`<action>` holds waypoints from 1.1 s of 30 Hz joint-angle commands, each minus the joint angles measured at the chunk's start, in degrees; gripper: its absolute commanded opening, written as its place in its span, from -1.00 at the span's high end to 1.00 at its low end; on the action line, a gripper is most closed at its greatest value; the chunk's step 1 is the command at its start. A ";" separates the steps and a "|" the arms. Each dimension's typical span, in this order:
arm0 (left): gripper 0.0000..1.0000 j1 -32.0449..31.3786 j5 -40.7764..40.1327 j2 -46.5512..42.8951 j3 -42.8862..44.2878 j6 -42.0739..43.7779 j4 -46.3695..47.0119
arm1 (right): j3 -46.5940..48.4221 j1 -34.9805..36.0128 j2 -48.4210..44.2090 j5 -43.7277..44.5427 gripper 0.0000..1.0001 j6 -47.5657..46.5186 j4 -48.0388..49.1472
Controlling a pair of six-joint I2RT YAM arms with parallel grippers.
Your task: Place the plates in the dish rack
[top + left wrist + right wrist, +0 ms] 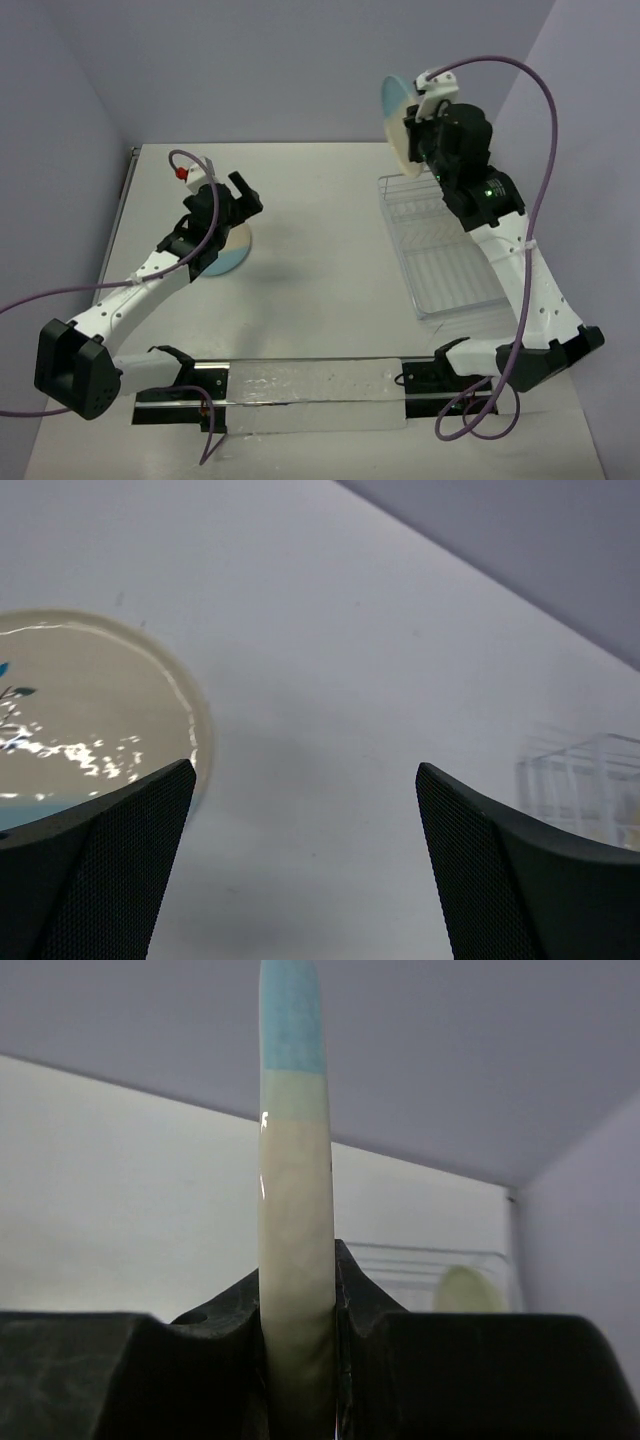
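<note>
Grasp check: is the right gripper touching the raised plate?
Touching. In the right wrist view the right gripper clamps the edge-on plate, fingers flush on both faces.

White arms (135,298) with purple cables (546,150) and mesh-textured black fingers (95,875).

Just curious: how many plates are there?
3 plates: one in the right gripper, one flat on the table by the left gripper, one apparently standing in the rack.

left arm (150,285): stretched forward, wrist low
left pincer (305,768): fingers spread wide
right arm (520,270): raised, wrist high
right pincer (297,1282): clamped on upright plate (293,1110) rim
</note>
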 commanded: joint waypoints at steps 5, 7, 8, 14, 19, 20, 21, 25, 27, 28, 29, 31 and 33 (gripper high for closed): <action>-0.99 0.78 -10.43 2.34 -0.27 -3.61 -9.42 | -0.18 -16.50 2.50 -1.99 1.00 -11.10 -1.39; -0.99 1.34 -9.54 2.72 -0.46 -4.00 -9.32 | -0.72 -17.19 3.38 -2.51 1.00 -12.55 -1.39; -0.99 1.84 -8.98 3.03 -0.70 -4.68 -9.20 | -1.04 -17.57 4.68 -2.64 1.00 -14.03 -1.39; -0.99 4.37 -8.20 6.43 -0.23 -8.31 -11.14 | -1.24 -20.03 9.85 0.19 1.00 -15.79 -0.78; -0.99 5.37 -9.61 6.07 -0.27 -8.34 -11.26 | -0.46 -20.71 14.89 4.52 1.00 -15.82 1.55; -0.99 5.55 -9.91 5.86 -0.17 -8.28 -11.48 | -0.48 -20.85 15.72 5.87 1.00 -15.65 2.00; -0.99 5.72 -10.30 5.77 -0.04 -8.28 -11.83 | -0.57 -21.11 16.03 6.49 1.00 -15.47 2.49; -0.99 6.20 -11.20 4.83 -0.12 -8.19 -12.43 | -1.59 -21.57 16.69 7.72 1.00 -15.00 3.35; -0.99 6.41 -11.35 4.25 -0.36 -8.28 -12.52 | -2.32 -21.57 16.39 7.73 1.00 -14.91 3.51; -0.99 6.61 -11.33 4.03 -0.53 -8.37 -12.57 | -2.72 -21.57 16.25 7.85 1.00 -14.77 3.58; -0.99 6.73 -11.29 3.79 -0.71 -8.55 -12.67 | -3.05 -21.63 16.07 7.96 1.00 -14.55 3.59; -0.99 6.82 -11.29 3.22 -1.03 -8.94 -12.89 | -4.17 -21.75 15.62 8.17 1.00 -14.24 3.61; -0.99 7.11 -11.22 2.76 -1.41 -9.62 -12.98 | -5.04 -21.83 15.31 8.54 1.00 -13.34 3.53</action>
